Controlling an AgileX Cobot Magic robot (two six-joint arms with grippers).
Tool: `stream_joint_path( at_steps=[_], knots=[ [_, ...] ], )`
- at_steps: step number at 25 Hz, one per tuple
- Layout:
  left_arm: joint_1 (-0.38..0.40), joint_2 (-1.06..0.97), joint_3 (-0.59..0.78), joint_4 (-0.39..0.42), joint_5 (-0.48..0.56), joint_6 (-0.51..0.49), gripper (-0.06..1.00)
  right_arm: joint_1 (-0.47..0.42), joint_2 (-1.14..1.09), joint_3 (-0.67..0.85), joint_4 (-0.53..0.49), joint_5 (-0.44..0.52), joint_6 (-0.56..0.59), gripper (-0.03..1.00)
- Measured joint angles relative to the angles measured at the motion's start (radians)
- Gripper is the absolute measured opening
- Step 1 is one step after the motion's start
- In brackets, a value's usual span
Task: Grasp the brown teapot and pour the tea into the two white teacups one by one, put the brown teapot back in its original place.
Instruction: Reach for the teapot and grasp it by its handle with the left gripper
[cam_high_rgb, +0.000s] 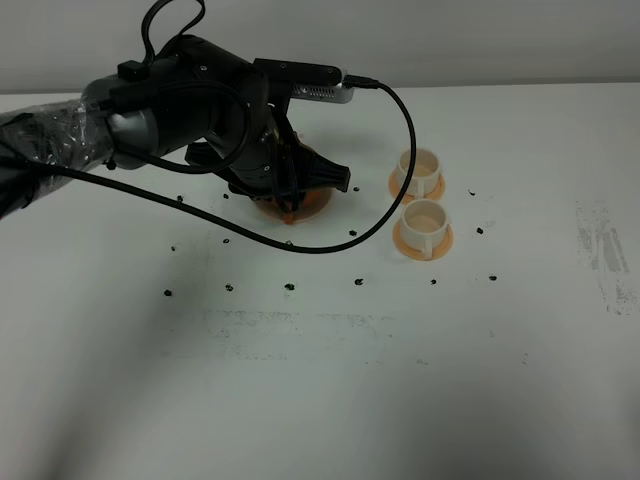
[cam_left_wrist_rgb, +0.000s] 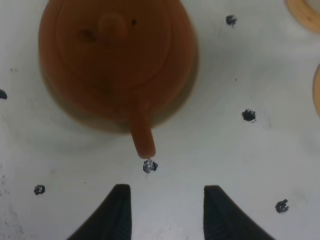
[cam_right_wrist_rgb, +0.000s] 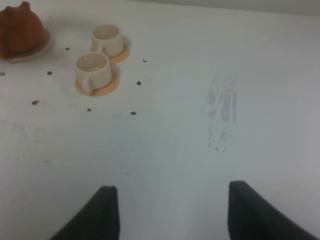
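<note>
Reddish-brown clay, the brown teapot sits lid-on upon its cream saucer on the white table. The left gripper hovers just beside it, fingers spread and holding nothing, the pot's stub pointing at their gap. The two white teacups stand nearby on orange coasters. The right gripper, likewise spread and empty, hangs well apart.

In my left wrist view the teapot is blurred and cut off at one edge; two coasters are mostly out of frame. From the high camera, my left arm hides nearly all of it.
</note>
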Motion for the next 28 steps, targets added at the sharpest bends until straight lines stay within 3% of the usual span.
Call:
stream_joint_path(
  at_steps=[8, 28],
  knots=[
    [0.000, 0.009, 0.000, 0.047, -0.004, -0.066, 0.38, 0.000, 0.000, 0.000, 0.000, 0.000, 0.000, 0.49],
    [0.023, 0.085, 0.000, 0.045, -0.068, -0.141, 0.37, 0.000, 0.000, 0.000, 0.000, 0.000, 0.001, 0.49]
  ],
)
